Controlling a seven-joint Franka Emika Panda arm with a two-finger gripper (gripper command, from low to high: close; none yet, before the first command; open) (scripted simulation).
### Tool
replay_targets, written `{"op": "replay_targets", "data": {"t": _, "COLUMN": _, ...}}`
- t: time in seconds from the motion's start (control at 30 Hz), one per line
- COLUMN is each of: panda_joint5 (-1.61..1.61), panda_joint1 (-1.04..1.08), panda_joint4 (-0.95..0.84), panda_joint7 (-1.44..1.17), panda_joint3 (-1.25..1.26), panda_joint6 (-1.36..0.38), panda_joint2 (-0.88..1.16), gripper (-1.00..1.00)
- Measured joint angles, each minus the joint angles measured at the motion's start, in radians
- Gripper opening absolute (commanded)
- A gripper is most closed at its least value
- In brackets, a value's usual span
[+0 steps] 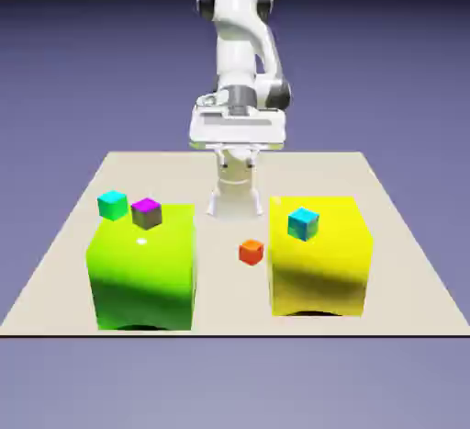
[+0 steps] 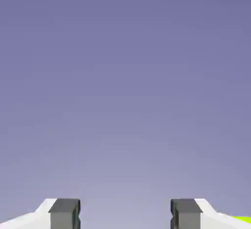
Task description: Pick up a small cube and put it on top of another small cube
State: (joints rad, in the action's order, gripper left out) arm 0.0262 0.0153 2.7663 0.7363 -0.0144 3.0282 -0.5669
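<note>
The small cube, tiny and orange-red, lies on the table between the big green block and the big yellow block. My gripper hangs high above the table's far side, well behind and above the cube. In the hand view the gripper is open: its two grey fingertips stand wide apart with only the backdrop between them. The cube does not show in the hand view.
A cyan cube and a magenta-topped grey cube sit on the green block. Another cyan cube sits on the yellow block. A green sliver shows at the hand view's bottom right corner.
</note>
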Motion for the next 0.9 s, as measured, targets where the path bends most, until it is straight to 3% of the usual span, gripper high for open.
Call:
{"op": "replay_targets", "data": {"t": 0.43, "panda_joint5": 0.024, "panda_joint1": 0.213, "panda_joint4": -0.364, "panda_joint7": -0.039, "panda_joint3": -0.458, "panda_joint6": -0.358, "panda_joint2": 0.395, "gripper": 0.00}}
{"op": "replay_targets", "data": {"t": 0.9, "panda_joint5": -0.183, "panda_joint1": 0.207, "panda_joint4": -0.542, "panda_joint7": -0.116, "panda_joint3": -0.933, "panda_joint6": -0.821, "panda_joint2": 0.902, "gripper": 0.00}}
